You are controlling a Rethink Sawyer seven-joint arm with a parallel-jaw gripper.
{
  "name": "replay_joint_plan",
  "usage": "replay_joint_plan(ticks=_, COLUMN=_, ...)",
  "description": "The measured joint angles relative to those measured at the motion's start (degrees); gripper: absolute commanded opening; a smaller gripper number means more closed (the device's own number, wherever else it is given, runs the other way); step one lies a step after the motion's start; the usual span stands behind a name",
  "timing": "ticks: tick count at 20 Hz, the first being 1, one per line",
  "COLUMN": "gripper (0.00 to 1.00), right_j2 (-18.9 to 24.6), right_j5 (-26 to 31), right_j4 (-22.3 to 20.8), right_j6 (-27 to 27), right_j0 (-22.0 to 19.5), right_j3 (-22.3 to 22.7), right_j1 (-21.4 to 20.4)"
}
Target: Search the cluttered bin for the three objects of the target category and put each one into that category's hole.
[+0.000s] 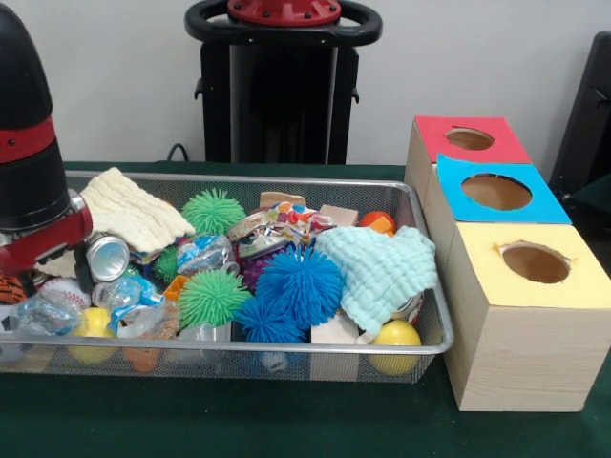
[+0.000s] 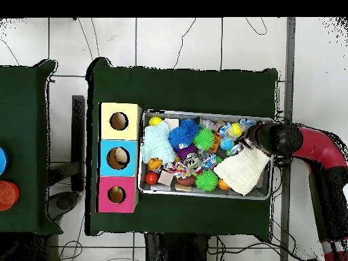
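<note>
Can't make out the gripper fingers at all: front view cuts the arm off at the left edge, and overhead the black wrist covers the tips. Only a sliver of the tiger-striped toy showing, tucked under the arm and clipped by the frame. Other two plush toys nowhere clear, probably buried under clutter in the basket. Cream cloth and mint cloth covering whatever sits below. Something pale inside the blue box's hole overhead, too small to tell. Yellow ball half behind the mesh.
</note>
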Motion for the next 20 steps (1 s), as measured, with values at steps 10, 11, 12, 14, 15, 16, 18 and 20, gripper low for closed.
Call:
replay_joint_plan(ticks=10, gripper=1.00, right_j2=0.2, right_j5=8.4, right_j4=0.0, right_j6=-3.1, right_j0=2.2, right_j3=-5.0, right_j1=-0.4)
replay_joint_plan(ticks=11, gripper=1.00, right_j2=0.3, right_j5=8.7, right_j4=0.0, right_j6=-3.8, right_j0=2.2, right_j3=-5.6, right_j1=-0.4)
replay_joint_plan(ticks=12, gripper=1.00, right_j2=0.3, right_j5=8.8, right_j4=-0.1, right_j6=-4.5, right_j0=2.2, right_j3=-6.2, right_j1=-0.4)
replay_joint_plan(ticks=14, gripper=1.00, right_j2=0.3, right_j5=9.0, right_j4=-0.1, right_j6=-5.7, right_j0=2.0, right_j3=-6.8, right_j1=-0.4)
replay_joint_plan(ticks=15, gripper=1.00, right_j2=0.3, right_j5=9.2, right_j4=-0.1, right_j6=-6.3, right_j0=1.9, right_j3=-7.0, right_j1=-0.4)
replay_joint_plan(ticks=16, gripper=1.00, right_j2=0.3, right_j5=9.5, right_j4=-0.1, right_j6=-6.8, right_j0=1.9, right_j3=-7.2, right_j1=-0.4)
replay_joint_plan(ticks=18, gripper=1.00, right_j2=0.3, right_j5=10.2, right_j4=-0.1, right_j6=-8.1, right_j0=1.7, right_j3=-7.7, right_j1=-0.4)
replay_joint_plan(ticks=20, gripper=1.00, right_j2=0.3, right_j5=10.5, right_j4=-0.1, right_j6=-9.3, right_j0=1.5, right_j3=-8.3, right_j1=-0.4)
